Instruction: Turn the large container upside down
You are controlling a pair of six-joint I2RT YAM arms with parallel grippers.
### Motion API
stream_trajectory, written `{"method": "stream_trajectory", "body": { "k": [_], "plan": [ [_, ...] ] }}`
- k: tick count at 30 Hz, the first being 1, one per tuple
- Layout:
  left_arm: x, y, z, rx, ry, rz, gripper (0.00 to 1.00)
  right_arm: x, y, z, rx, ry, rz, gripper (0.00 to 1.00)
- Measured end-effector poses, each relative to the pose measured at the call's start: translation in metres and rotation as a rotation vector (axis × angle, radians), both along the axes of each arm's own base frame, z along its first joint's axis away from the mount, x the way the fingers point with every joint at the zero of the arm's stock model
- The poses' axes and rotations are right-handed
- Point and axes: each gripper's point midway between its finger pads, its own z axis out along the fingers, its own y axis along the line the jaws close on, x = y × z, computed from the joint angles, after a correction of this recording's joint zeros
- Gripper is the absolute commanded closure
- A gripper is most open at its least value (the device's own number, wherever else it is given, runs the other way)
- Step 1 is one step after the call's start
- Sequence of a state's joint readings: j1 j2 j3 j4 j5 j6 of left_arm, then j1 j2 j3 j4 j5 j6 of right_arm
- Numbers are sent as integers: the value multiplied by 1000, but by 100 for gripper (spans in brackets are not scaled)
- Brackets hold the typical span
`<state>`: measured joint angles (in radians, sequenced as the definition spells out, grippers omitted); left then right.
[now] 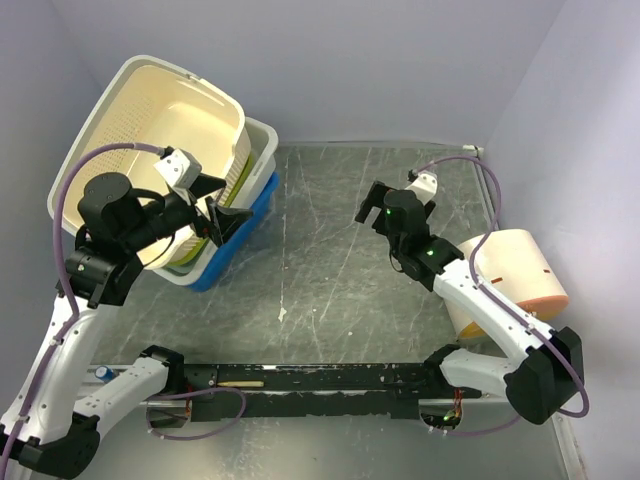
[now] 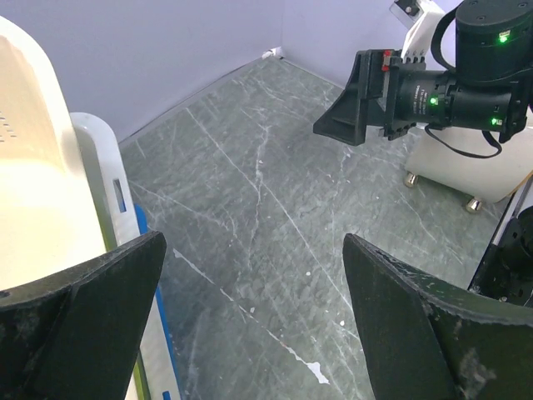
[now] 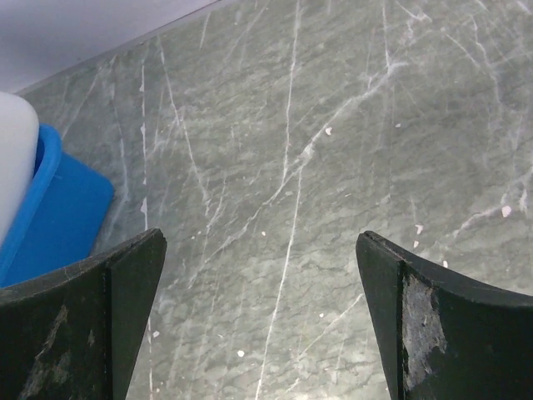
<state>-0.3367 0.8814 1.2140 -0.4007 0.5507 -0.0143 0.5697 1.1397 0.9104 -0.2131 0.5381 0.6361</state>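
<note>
from above, the container (image 1: 160, 110) is the big cream one. it is tipped at a slant with its open mouth showing. it leans in a white tub (image 1: 262, 140), and that sits in a blue tub (image 1: 262, 200). the left gripper (image 1: 218, 203) is right by the container's rim, on the side that faces the middle of the table (image 1: 320, 260). its jaws are wide open and hold nothing. i cannot tell if a finger touches the rim. the right gripper (image 1: 392, 204) is well away from the container, up over the table. it is wide open too and holds nothing. a small cream pot (image 1: 515, 275) lies on its side, farther still from the container, past the right arm.

in the left wrist view, the container's cream wall fills the edge behind one of the fingers (image 2: 83, 317). the white tub's rim shows just next to it. the other finger is out over the table, away from the container. the gap between them is wide and shows only tub rim and table.

in the right wrist view, a corner of the blue tub and a bit of the white tub show beside one of the fingers (image 3: 75, 317). the gap between the fingers is wide, with just table under it.
</note>
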Motion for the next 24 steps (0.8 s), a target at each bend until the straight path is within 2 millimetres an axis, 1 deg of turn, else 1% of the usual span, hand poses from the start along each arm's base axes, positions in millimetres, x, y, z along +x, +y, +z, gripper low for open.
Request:
{"method": "stream_trajectory", "body": {
  "k": [7,12,15,18,20,24],
  "plan": [
    [0,2,1,-2,-4,14,0,4,8,0,16,-8,29,0],
    [10,8,-1,-17,27,79,0,5,10,-4,11,2,37,0],
    [28,16,4,-40,71,180,0,5,11,-5,10,6,41,0],
    [52,24,18,-71,107,290,1,6,13,-4,15,-3,48,0],
    [68,26,31,-104,120,345,0,5,13,-4,13,-9,58,0],
    [87,28,43,-169,155,413,1,5,13,-1,3,-25,69,0]
  ]
}}
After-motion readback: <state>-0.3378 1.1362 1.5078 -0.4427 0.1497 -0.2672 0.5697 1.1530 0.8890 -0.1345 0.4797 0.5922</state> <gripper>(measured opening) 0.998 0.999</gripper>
